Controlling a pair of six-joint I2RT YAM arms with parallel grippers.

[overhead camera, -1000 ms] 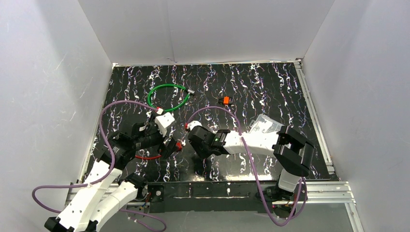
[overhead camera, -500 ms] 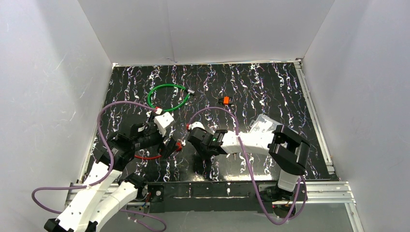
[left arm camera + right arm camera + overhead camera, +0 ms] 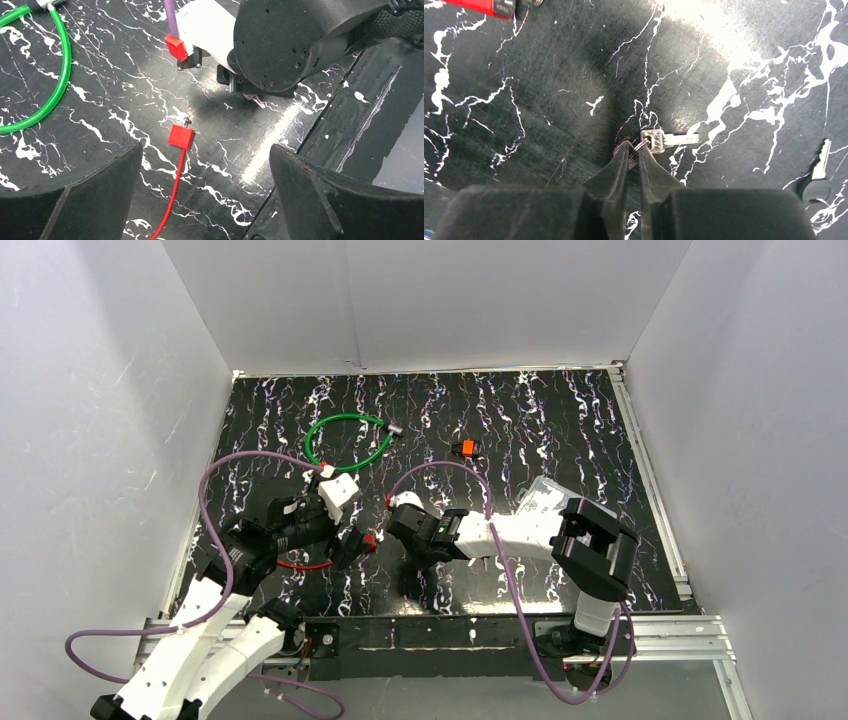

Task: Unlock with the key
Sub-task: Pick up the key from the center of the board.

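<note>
Right wrist view: you see the right gripper (image 3: pixel 634 150) pressed nearly together, its tips pinching the small ring at the head of the silver key (image 3: pixel 670 139).
Silver key: it lies flat on the black marbled table (image 3: pixel 549 100), with its blade pointing right in this view, away from the fingertips.
Second key (image 3: pixel 817 184): this dark-headed key lies well apart from the first, close to the right edge of the same view.
Red lock (image 3: pixel 181 136): in your left wrist view its body lies on the table with a short pin at its far end. Its red cable (image 3: pixel 172 200) runs toward the camera.
Left gripper (image 3: pixel 205 147): you have it spread wide, one finger on each side of the red lock, touching neither lock nor cable.
Top external view: both grippers sit close together at the near middle of the table, the left over the red lock and the right just to its right.
Green cable (image 3: pixel 347 440): the loop lies farther back on the left, well apart from both grippers.
Orange object (image 3: pixel 467 448): it is small and lies beyond the right arm. You cannot tell what it is.
</note>
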